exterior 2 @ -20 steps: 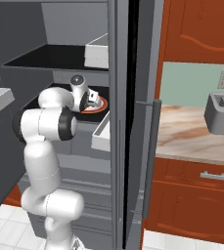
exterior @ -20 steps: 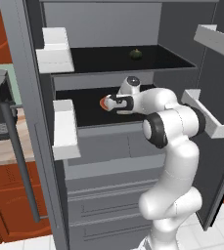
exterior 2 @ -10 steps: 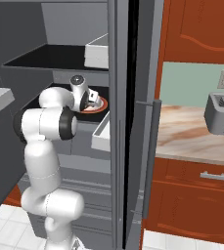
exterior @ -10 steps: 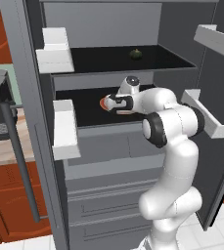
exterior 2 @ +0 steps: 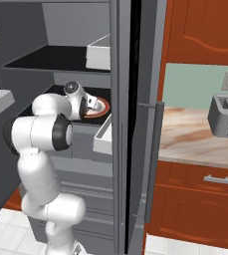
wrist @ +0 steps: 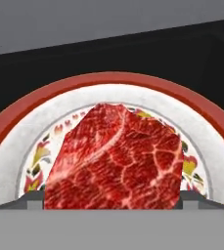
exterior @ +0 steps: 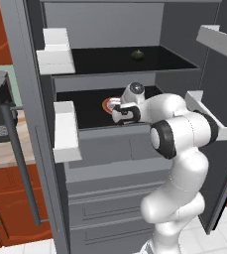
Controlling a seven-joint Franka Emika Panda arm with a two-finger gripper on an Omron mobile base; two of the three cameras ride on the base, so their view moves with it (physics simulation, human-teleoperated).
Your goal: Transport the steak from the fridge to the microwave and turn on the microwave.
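Open fridge [exterior: 110, 149] seen from behind a white robot arm. Black lower shelf [exterior: 85, 106] holding a red-rimmed plate [wrist: 15, 146] with a patterned white centre. Steak [wrist: 116, 158] lying on that plate, red and marbled, close before the hand camera. Claw [exterior: 119, 113] reaching in over the lower shelf, at about 11 o'clock from the arm's dark elbow joint in the left base view, right at the plate's near edge. Finger tips [wrist: 33, 197] just showing at either side of the meat, at 8 and 4 o'clock of the hand view, spread wide with the steak between them; contact with the meat impossible to tell. Small dark green round item [exterior: 138, 55] on the upper shelf, at 12 o'clock above the claw, well apart from the plate. White door bins [exterior: 65, 130] on the left door. In the right base view, a silver toaster [exterior 2: 225, 115] on the counter [exterior 2: 195, 139] at 3 o'clock, above red-brown cabinets.
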